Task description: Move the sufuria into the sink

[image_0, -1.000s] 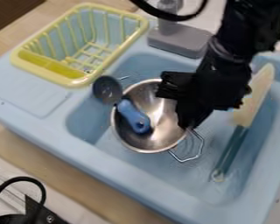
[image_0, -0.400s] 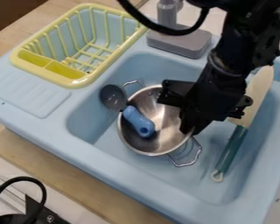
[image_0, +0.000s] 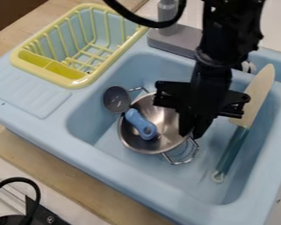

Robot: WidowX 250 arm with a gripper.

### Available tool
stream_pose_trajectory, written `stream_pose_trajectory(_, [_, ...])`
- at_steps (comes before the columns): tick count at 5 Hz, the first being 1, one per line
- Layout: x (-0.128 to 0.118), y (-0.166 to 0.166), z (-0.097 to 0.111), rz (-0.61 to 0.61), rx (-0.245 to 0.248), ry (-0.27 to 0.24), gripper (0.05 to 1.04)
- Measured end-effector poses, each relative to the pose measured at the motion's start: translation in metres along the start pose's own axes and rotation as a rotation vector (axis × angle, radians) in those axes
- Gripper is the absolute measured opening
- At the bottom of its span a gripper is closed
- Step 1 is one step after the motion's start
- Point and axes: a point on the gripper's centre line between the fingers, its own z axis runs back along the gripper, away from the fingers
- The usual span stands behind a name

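The sufuria (image_0: 129, 137) is inside the basin of the blue sink (image_0: 160, 180), its two wire handles pointing to opposite sides. The gripper (image_0: 191, 131) hangs down at the rim beside the nearer handle, a sensible spot for steering the pot without disturbing what it carries; whether it is clamped on the metal or parted around it, I cannot tell. Nor can I tell if the base bears fully on the basin floor. A blue-handled spoon (image_0: 116, 100) lies across the far-left rim, its grey head outside and its handle inside, so it could slip if the pot tips. The task looks all but done, and what seems left is to settle the pot and lift clear gently.

To the right, a knife (image_0: 231, 148) lies with its teal handle on the basin side nearest the camera and its pale blade towards the back. A yellow dish rack (image_0: 78, 82) stands at the back left, and a grey tap (image_0: 175, 40) behind the basin. The sink unit sits on a wood-toned worktop (image_0: 66, 173), with a black cable (image_0: 18, 179) looping at the lower left
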Motion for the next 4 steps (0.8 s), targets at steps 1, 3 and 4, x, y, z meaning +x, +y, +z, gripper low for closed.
stream_pose_trajectory(1, [-0.001,-0.005,0.006,0.035,0.064,-0.054,0.459])
stream_pose_trajectory(3, [-0.003,-0.016,0.006,0.077,0.084,-0.058,0.980])
stream_pose_trajectory(4, [-0.001,-0.019,0.008,0.095,0.159,-0.089,0.997])
